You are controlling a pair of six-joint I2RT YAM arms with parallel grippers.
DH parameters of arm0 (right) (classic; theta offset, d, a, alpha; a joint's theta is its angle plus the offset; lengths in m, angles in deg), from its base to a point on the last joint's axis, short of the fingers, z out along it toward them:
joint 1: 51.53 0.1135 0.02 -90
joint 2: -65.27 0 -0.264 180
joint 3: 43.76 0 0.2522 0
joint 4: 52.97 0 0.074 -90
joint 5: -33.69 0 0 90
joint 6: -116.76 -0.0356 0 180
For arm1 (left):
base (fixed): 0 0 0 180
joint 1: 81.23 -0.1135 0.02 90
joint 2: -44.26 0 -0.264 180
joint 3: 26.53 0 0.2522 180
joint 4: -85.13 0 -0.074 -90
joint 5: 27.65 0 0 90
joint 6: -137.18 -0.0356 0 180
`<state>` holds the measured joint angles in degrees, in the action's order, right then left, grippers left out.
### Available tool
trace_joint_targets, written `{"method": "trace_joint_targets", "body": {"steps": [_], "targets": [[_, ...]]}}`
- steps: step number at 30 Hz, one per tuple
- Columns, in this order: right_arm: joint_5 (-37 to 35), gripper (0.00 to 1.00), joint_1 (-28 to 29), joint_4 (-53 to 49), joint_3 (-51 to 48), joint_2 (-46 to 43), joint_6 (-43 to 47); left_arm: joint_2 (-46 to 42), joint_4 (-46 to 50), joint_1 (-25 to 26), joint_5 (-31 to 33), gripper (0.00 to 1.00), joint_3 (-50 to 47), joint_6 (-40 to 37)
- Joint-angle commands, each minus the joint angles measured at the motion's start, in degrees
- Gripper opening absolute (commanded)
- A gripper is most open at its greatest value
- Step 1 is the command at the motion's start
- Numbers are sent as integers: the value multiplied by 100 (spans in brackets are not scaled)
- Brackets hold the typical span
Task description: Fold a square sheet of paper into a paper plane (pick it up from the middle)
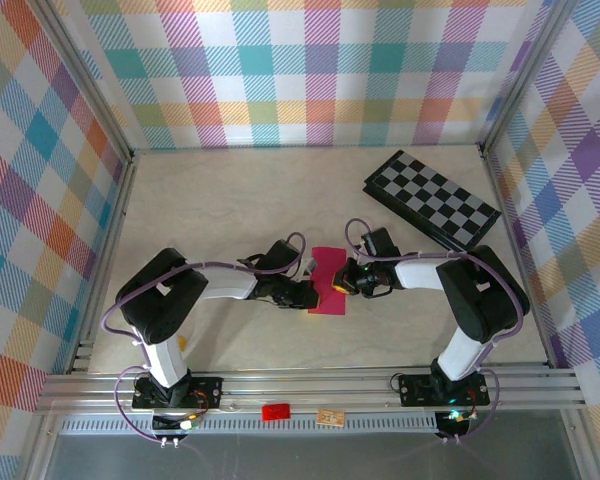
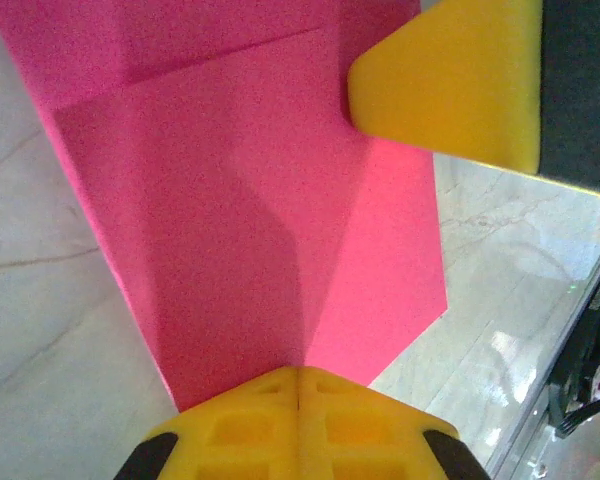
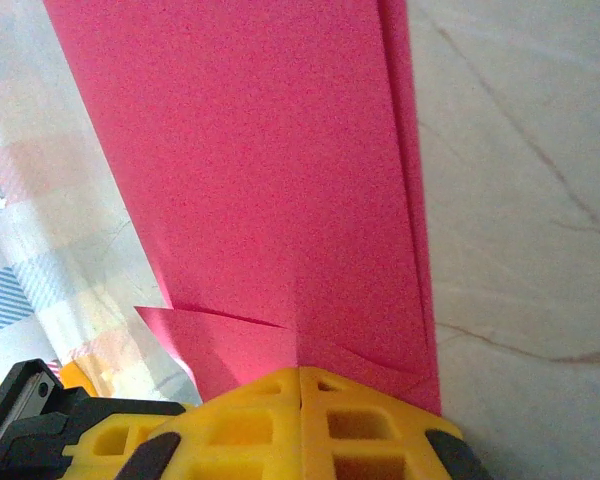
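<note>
Two arms are seen from above, meeting at the square sheet of paper [image 1: 328,282]. The sheet lies flat on the pale bench [image 1: 230,200], near its middle and between the two wrists. The left arm [image 1: 175,295] is reached in from the left and the right arm [image 1: 470,285] from the right. The left jaws are set at the sheet's near left edge, the right jaws at its right edge. A black-and-grey checkerboard [image 1: 432,198] is noted far right, well apart from the sheet. A small red tag [image 1: 274,411] is noted on the front rail.

Left wrist view: the left jaws are together, the yellow fingers [image 2: 360,425] meeting without a gap at the sheet's edge. A crease is seen running up the sheet from their seam, and a diagonal fold line crosses the top. Whether paper is nipped between them cannot be told. A yellow finger of the right jaws [image 2: 450,80] stands over the sheet at upper right.

Right wrist view: the right jaws are likewise together, with the fingers [image 3: 365,425] at the sheet's edge. A narrow folded strip is noted along the sheet's right side, and a small flap at lower left. A pinch cannot be confirmed.
</note>
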<state>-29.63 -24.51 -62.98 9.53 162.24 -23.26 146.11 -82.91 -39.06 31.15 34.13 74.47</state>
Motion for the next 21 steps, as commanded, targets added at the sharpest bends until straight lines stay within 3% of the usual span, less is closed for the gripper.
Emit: {"method": "trace_joint_targets", "body": {"steps": [1,11,17,21], "targets": [[-497,3,-74,-490,-174,209,159,-106,890,-43,131,3,-361,-294],[-455,3,-74,-472,-166,215,193,-565,733,-67,130,3,-673,-174],[-427,4,-75,-468,-156,172,195,-986,-70,-78,-399,3,-769,344],[-426,4,-79,-463,-154,149,194,-976,-447,-91,-299,3,-634,568]]}}
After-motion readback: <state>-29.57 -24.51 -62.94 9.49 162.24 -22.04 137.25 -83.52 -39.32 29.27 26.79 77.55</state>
